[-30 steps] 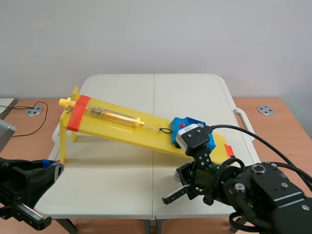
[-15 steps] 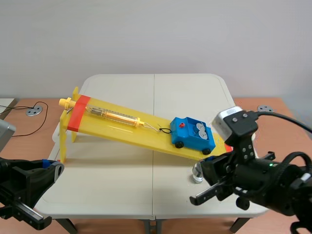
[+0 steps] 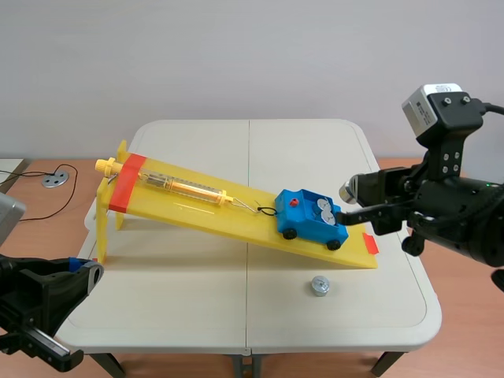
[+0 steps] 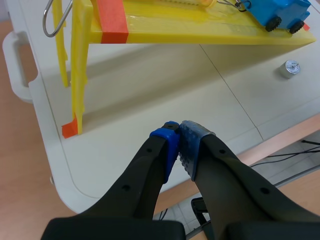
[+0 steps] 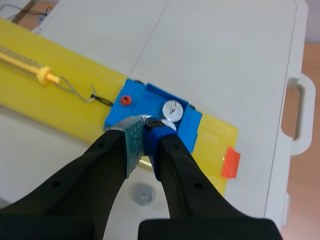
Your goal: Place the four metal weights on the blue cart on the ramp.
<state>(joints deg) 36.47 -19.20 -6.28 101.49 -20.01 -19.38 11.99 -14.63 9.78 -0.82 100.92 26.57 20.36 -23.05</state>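
I see right gripper [image 5: 144, 126] pinching one metal weight right of centre, just above the blue cart [image 3: 309, 218]; left gripper [image 4: 178, 134] pressed together, lower left.

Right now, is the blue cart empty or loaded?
Partly loaded: two weights sit in the cart; a loose weight lies on the table.

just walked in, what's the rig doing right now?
The right gripper holds a metal weight pinched above the blue cart, which sits low on the yellow ramp. In the cart lie two weights; a third weight sits on the table. The left gripper is shut on nothing, by the table's near edge.
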